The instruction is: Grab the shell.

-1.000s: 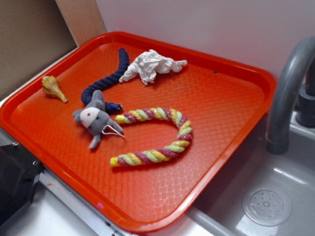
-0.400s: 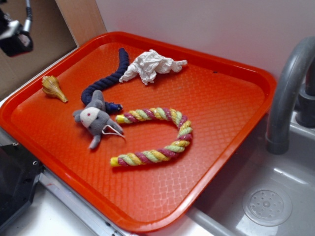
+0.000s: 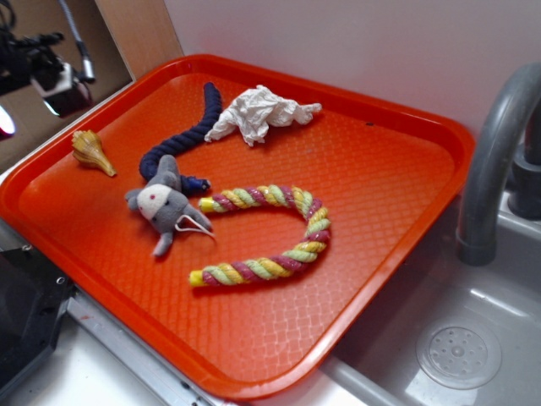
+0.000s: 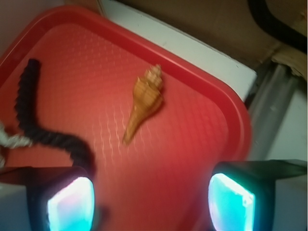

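The shell (image 3: 91, 151) is small and tan-yellow, with a ribbed head and a thin pointed tail. It lies alone near the left rim of the orange tray (image 3: 406, 144). In the wrist view the shell (image 4: 144, 103) lies ahead of my gripper (image 4: 150, 207), above the wide gap between the two glowing fingertips. The gripper is open with nothing between its fingers. In the exterior view only part of the arm (image 3: 46, 72) shows at the top left, above and left of the shell.
On the tray lie a grey plush mouse (image 3: 162, 208), a dark blue rope (image 3: 188, 135), crumpled white paper (image 3: 258, 112) and a striped rope toy (image 3: 269, 234). A grey faucet (image 3: 490, 161) and sink (image 3: 461, 347) stand to the right.
The arm has come into the exterior view at the top left and moved right and down toward the shell. Nothing on the tray has moved.
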### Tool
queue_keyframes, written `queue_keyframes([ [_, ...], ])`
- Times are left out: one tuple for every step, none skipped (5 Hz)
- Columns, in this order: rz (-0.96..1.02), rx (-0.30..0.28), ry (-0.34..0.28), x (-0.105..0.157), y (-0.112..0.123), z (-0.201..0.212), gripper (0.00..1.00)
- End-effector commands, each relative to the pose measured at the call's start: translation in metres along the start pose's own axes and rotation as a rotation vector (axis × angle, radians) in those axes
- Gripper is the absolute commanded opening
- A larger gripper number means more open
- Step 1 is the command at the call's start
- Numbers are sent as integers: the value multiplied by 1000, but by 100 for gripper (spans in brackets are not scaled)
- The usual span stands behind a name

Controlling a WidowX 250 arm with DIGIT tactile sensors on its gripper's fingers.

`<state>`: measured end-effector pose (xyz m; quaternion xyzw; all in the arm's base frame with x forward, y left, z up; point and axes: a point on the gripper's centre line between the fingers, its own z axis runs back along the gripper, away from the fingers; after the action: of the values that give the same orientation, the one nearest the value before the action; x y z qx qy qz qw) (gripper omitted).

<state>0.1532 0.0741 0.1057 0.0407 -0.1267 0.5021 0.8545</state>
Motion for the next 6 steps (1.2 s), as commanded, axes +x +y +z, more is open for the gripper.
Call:
queue_keyframes([
  [33,52,-51,20,-3,-27,100],
  [52,107,-70,37,0,-43,100],
  [50,136,-78,55,1,-62,100],
  [58,150,-86,73,-2,-75,100],
  [4,155,-63,81,-8,-92,100],
  [-65,140,-33,74,-16,-94,17],
])
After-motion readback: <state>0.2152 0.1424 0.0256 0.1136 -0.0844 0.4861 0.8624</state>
